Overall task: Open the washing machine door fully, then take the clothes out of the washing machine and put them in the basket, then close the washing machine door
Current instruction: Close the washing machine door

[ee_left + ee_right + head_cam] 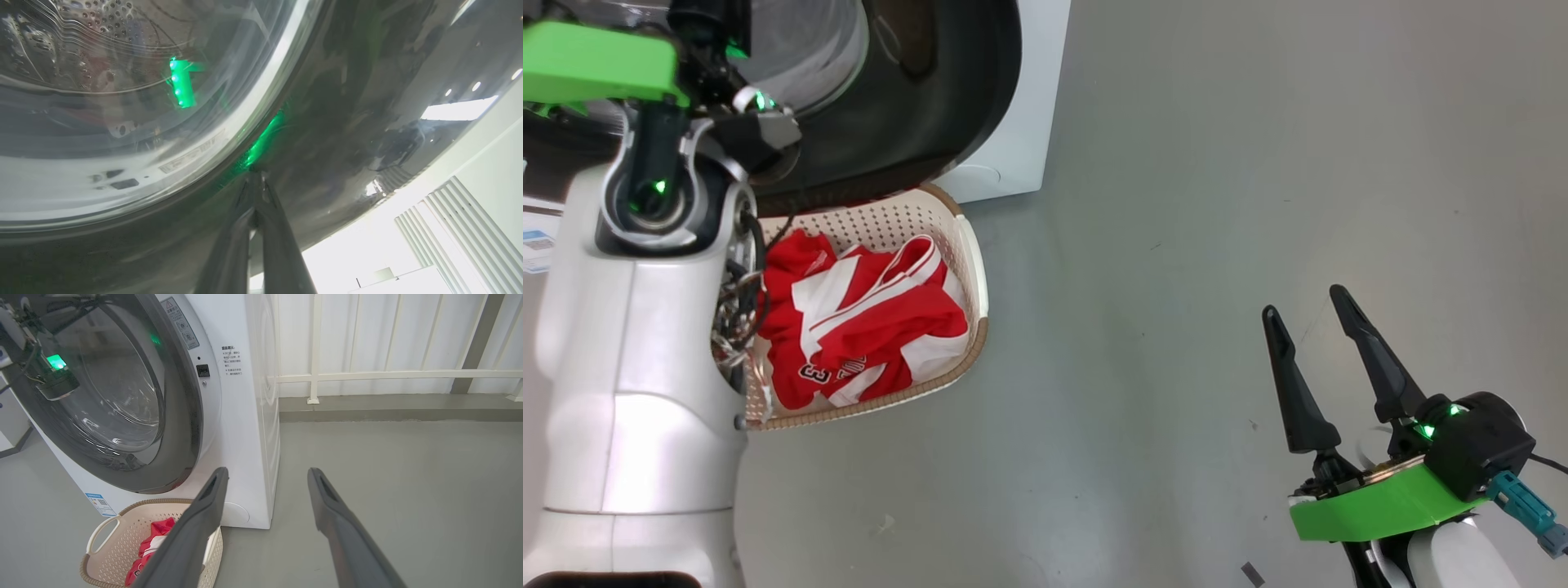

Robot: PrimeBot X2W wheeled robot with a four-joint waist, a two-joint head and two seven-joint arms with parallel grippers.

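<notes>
The glossy black washing machine door (947, 106) with its glass bowl window (122, 102) stands a little ajar, close to the white washing machine (241, 437). My left gripper (255, 173) is shut, and its tips press on the door's black ring (347, 102) beside the glass. Below the door, on the floor, the cream basket (976, 269) holds the red and white clothes (866, 318). In the right wrist view the basket (135, 504) and clothes (157, 531) lie at the lower left. My right gripper (1304, 304) hangs open and empty over bare floor, far right of the basket.
My pale left arm (637, 327) covers the basket's left side. A white railing (367, 375) runs along the wall behind the machine. Grey floor (1217, 204) spreads to the right of the machine and basket. A blue label (98, 502) sits low on the machine's front.
</notes>
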